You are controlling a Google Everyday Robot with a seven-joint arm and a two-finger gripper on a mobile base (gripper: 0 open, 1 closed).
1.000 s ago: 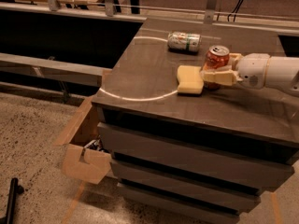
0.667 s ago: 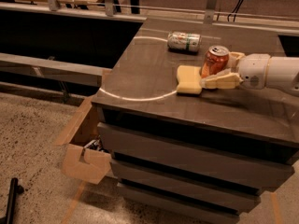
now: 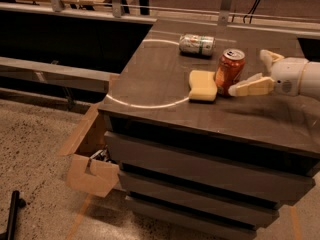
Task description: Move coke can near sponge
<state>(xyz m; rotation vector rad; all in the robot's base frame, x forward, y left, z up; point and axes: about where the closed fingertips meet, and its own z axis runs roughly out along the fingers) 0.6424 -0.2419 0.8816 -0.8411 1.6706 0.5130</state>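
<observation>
the coke can (image 3: 230,70) is standing upright just right of the sponge (image 3: 202,85). the gripper (image 3: 248,74) is hovering further right of the sponge, just beyond the can, fingers spread open, gripping nothing.

REF: gripper (image 3: 248,72) above right side of table top (image 3: 150,79) | silver-and-green can (image 3: 196,44): lying on its side on the top, beyond and left of gripper | white arc (image 3: 145,105): marked on the top, well left | cardboard box (image 3: 90,171): open, below and far left, beside the cabinet's left side | black rod (image 3: 12,219): on floor (image 3: 35,149), far lower left
</observation>
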